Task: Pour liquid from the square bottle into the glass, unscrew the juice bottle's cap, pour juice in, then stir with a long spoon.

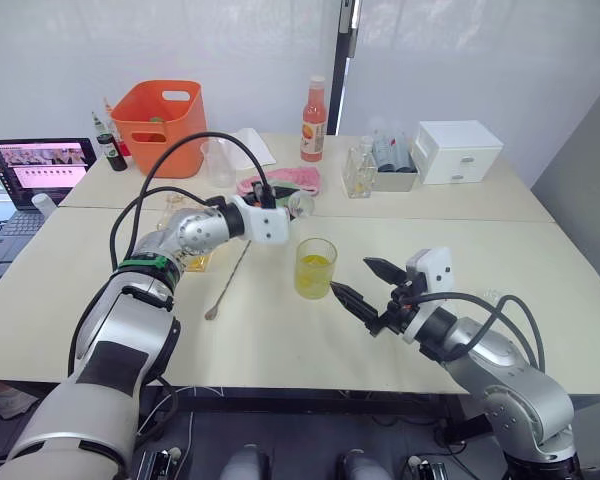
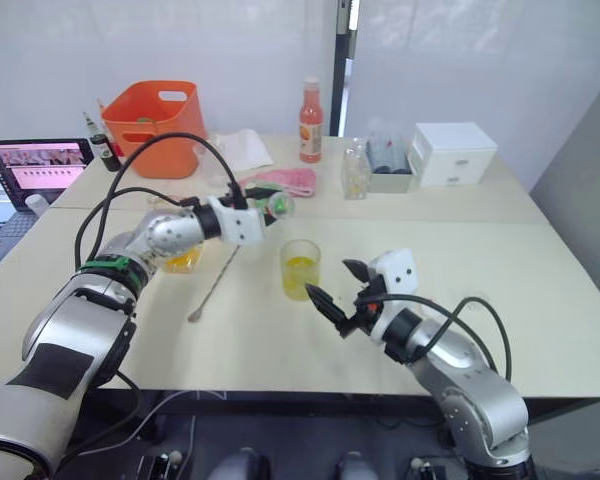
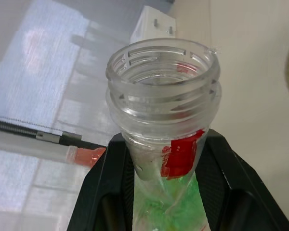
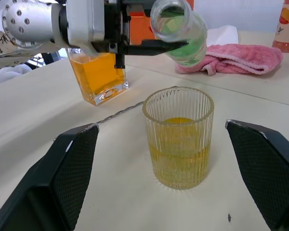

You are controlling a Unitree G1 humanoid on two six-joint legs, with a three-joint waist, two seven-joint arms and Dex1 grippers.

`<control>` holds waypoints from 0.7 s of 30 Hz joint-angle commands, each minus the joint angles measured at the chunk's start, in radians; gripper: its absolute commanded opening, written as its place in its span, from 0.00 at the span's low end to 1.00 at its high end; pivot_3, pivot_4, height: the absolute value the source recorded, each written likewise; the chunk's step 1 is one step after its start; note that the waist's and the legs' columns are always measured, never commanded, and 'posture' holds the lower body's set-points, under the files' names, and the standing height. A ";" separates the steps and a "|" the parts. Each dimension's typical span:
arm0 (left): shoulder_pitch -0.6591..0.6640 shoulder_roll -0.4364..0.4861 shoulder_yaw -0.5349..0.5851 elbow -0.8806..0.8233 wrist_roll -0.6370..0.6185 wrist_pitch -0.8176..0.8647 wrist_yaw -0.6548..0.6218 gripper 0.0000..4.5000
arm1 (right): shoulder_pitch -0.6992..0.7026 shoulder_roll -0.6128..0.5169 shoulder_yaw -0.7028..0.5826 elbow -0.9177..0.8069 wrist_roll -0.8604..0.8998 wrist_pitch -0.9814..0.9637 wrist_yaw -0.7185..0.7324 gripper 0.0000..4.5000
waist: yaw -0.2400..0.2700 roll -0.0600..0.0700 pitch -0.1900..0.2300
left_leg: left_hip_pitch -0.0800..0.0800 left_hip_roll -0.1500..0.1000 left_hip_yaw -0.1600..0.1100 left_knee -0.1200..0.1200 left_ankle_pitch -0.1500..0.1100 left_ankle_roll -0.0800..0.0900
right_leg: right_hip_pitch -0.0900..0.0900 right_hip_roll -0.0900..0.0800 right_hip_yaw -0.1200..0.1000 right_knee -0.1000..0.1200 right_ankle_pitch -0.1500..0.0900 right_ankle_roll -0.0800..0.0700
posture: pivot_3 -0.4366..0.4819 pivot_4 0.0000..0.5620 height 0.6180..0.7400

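Counter (image 1: pixel 540 260) carries everything. Left gripper (image 4: pixel 149 47) clamped on juice bottle (image 4: pixel 179 30), cap off, held tipped with its open mouth up above the glass (image 4: pixel 178 137). Square bottle (image 4: pixel 97 77) stands on the counter just behind the left gripper, liquid inside. Right gripper (image 1: pixel 358 283) spread wide, holding nothing, fingers either side of the glass but not touching; glass about half full of yellow liquid. Long spoon (image 1: pixel 227 280) lies flat below the left gripper.
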 commanded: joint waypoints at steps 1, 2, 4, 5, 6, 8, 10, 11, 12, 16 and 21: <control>0.003 0.023 0.166 -0.127 -0.276 0.166 -0.287 0.31 | -0.031 -0.013 -0.022 0.000 0.012 0.000 0.018 0.99 | -0.001 0.000 0.000 | 0.000 0.000 0.000 0.000 0.000 0.000 | 0.000 0.000 0.000 0.000 0.000 0.000 | 0.48 0.27 0.79; 0.020 0.034 0.202 -0.177 -0.345 0.247 -0.369 0.31 | -0.041 -0.017 -0.023 0.009 0.013 0.001 0.024 0.99 | -0.003 0.000 0.000 | 0.000 0.000 0.000 0.000 0.000 0.000 | 0.000 0.000 0.000 0.000 0.000 0.000 | 0.48 0.27 0.79; 0.049 0.047 0.239 -0.259 -0.417 0.355 -0.459 0.31 | -0.051 -0.021 -0.027 0.020 0.014 0.002 0.032 0.99 | -0.010 0.000 0.000 | 0.000 0.000 0.000 0.000 0.000 0.000 | 0.000 0.000 0.000 0.001 0.000 0.000 | 0.48 0.27 0.79; 0.075 0.066 0.265 -0.335 -0.473 0.467 -0.509 0.31 | -0.066 -0.026 -0.032 0.032 0.016 0.004 0.039 0.99 | -0.013 0.000 0.000 | 0.000 0.001 -0.001 0.000 0.000 0.000 | 0.000 0.001 0.000 0.001 0.000 0.000 | 0.48 0.27 0.79; 0.112 0.097 0.290 -0.437 -0.542 0.606 -0.564 0.31 | -0.087 -0.032 -0.038 0.047 0.022 0.009 0.048 0.99 | -0.016 0.000 0.000 | 0.000 0.001 -0.001 0.000 0.000 0.000 | 0.000 0.001 0.000 0.001 0.000 0.000 | 0.48 0.27 0.79; 0.178 0.146 0.321 -0.621 -0.635 0.833 -0.620 0.31 | -0.114 -0.042 -0.047 0.066 0.032 0.015 0.064 0.99 | -0.025 0.000 0.000 | 0.000 0.001 -0.002 0.000 0.000 0.000 | 0.000 0.001 0.000 0.003 0.000 0.000 | 0.48 0.27 0.79; 0.263 0.225 0.350 -0.815 -0.716 1.053 -0.644 0.31 | -0.148 -0.053 -0.050 0.092 0.033 0.026 0.082 0.99 | -0.030 0.000 0.000 | 0.000 0.001 -0.003 0.000 0.000 0.000 | 0.000 0.001 0.000 0.008 0.000 0.000 | 0.48 0.27 0.79; 0.300 0.260 0.367 -0.893 -0.746 1.140 -0.646 0.31 | -0.163 -0.060 -0.051 0.106 0.032 0.031 0.091 0.99 | -0.032 0.000 0.000 | 0.000 0.002 -0.003 0.000 0.000 0.000 | 0.000 0.002 0.000 0.008 0.000 0.000 | 0.48 0.27 0.79; 0.347 0.306 0.400 -0.978 -0.795 1.250 -0.639 0.31 | -0.182 -0.066 -0.051 0.123 0.032 0.035 0.103 0.99 | -0.034 0.000 0.000 | 0.000 0.003 -0.004 0.000 0.000 0.000 | 0.000 0.003 0.000 0.008 0.000 0.000 | 0.48 0.27 0.79; 0.486 0.410 0.529 -1.179 -0.931 1.494 -0.595 0.31 | -0.214 -0.078 -0.045 0.157 0.032 0.039 0.134 0.99 | -0.037 0.000 0.000 | 0.000 0.003 -0.005 0.000 0.000 0.000 | 0.000 0.003 0.000 0.008 0.000 0.000 | 0.48 0.27 0.79; 0.681 0.509 0.704 -1.320 -1.018 1.640 -0.562 0.31 | -0.212 -0.089 -0.040 0.173 0.031 0.041 0.169 0.99 | -0.026 0.000 0.000 | 0.000 0.003 -0.004 0.000 0.000 0.000 | 0.000 0.002 0.000 0.008 0.000 0.000 | 0.48 0.27 0.79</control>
